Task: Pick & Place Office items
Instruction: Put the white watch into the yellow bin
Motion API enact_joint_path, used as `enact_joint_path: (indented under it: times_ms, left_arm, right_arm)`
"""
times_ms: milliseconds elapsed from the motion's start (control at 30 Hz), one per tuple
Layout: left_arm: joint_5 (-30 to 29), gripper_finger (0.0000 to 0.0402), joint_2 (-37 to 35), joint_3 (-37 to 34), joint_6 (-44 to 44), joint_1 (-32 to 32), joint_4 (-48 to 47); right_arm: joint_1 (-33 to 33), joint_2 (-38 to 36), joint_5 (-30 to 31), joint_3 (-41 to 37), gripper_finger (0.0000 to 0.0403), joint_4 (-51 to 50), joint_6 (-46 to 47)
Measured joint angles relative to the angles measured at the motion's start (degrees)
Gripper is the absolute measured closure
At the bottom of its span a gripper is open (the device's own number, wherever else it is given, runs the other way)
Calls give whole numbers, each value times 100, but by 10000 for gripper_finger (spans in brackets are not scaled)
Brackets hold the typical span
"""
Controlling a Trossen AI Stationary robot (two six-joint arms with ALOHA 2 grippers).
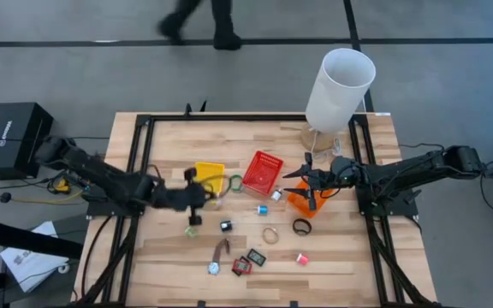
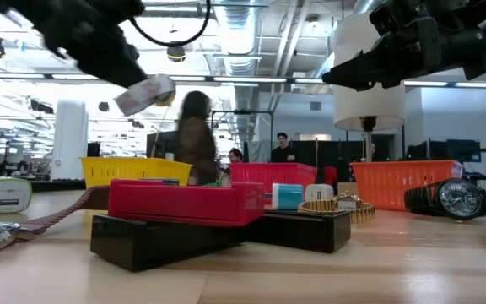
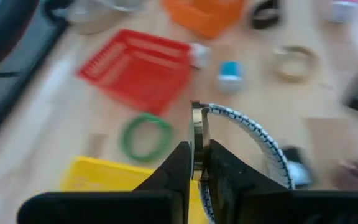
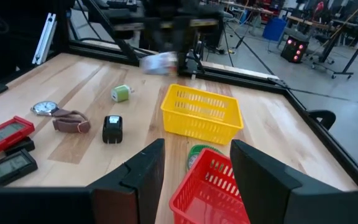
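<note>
My left gripper [image 3: 199,177] is shut on a small wristwatch [image 3: 199,127] with a silver case and a speckled band. It hangs in the air near the yellow basket [image 1: 209,175], as the low view [image 2: 146,93] shows. My right gripper [image 4: 194,165] is open over the orange basket [image 1: 301,199] and holds nothing. On the table lie a green ring [image 1: 234,182], a black watch [image 1: 302,227], a pale bracelet [image 1: 270,234], a black charger [image 1: 226,226], a pink bit [image 1: 302,257], a brown-strapped watch [image 1: 219,254] and red-black squares [image 1: 242,265]. My left gripper pinches the watch's silver case [image 3: 197,134] edge-on between its two fingers. The speckled band [image 3: 263,137] arcs free to one side of the fingers. The watch is lifted clear of the table [image 2: 146,93].
A red basket [image 1: 264,171] stands between the yellow and orange ones. The tall white cylinder [image 1: 339,88] on a wooden base rises at the far right. Black rails [image 1: 135,184] run along both table sides. People stand in the room behind [image 2: 194,135].
</note>
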Motion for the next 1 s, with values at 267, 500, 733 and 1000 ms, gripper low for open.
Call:
enact_joint_path:
  times_ms: [267,500,733,1000]
  left_arm:
    - [412,367,101,0,536,1267,-78]
    - [559,371,569,1,577,1800,-361]
    - [717,366,1138,0,705,1848,-357]
    - [717,364,1570,0,696,1988,-371]
  right_arm:
    - [0,-1,-2,0,228,-29,95]
    - [7,-1,-20,-2,228,-71,385]
    - [7,-1,-20,-2,228,-73,394]
    - [7,-1,-20,-2,228,-90,396]
